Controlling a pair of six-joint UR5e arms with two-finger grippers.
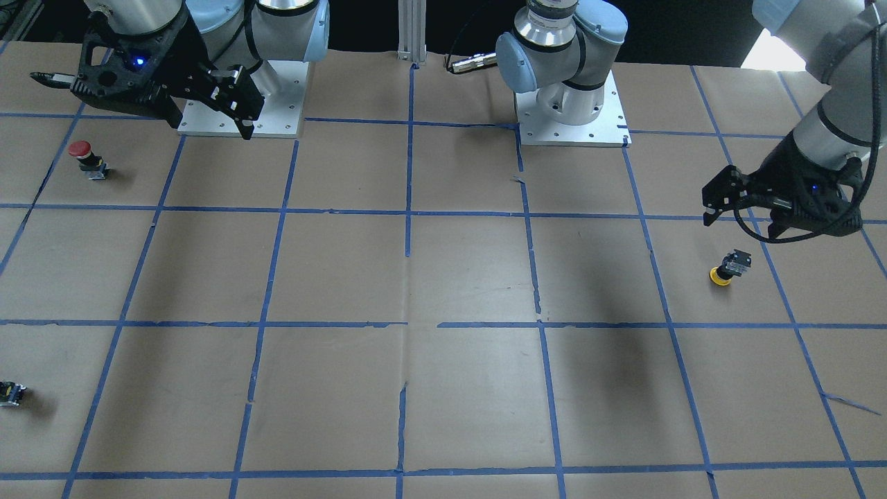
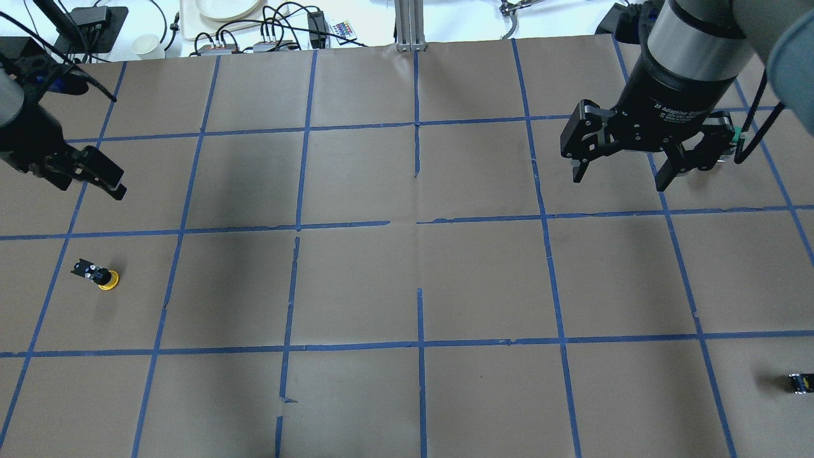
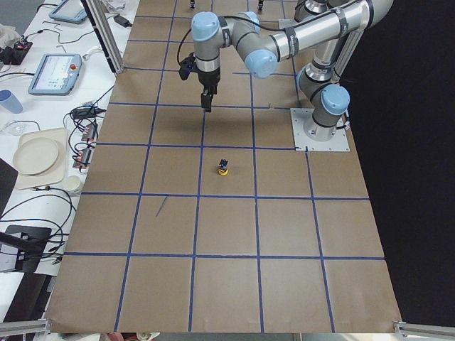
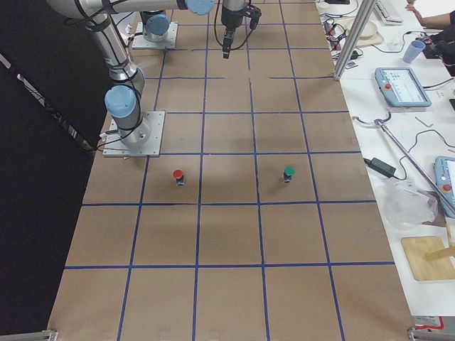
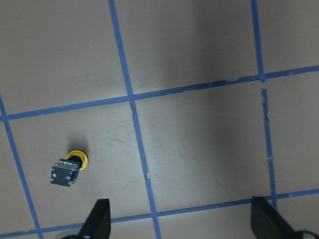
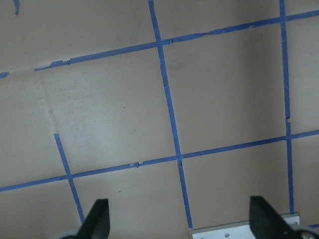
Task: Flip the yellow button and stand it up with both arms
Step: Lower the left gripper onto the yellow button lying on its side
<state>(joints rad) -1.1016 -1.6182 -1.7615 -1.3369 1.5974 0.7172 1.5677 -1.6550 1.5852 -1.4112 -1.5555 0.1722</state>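
The yellow button (image 1: 727,269) rests upside down on the brown table, its yellow cap on the paper and its black and grey body up and slightly tilted. It also shows in the overhead view (image 2: 98,275), the exterior left view (image 3: 223,168) and the left wrist view (image 5: 69,168). My left gripper (image 1: 741,211) hangs open and empty above the table, a short way from the button toward the table's middle; its fingers (image 5: 99,219) stand wide apart. My right gripper (image 2: 620,168) is open and empty, high over the other half of the table, with nothing between its fingers (image 6: 97,219).
A red-capped button (image 1: 84,158) stands near the right arm's base plate (image 1: 277,125). A small dark block (image 2: 798,383), part of a green-capped button, lies well inside the table's edge on the robot's right. The green-capped button (image 4: 288,173) shows in the exterior right view. Blue tape grids the paper.
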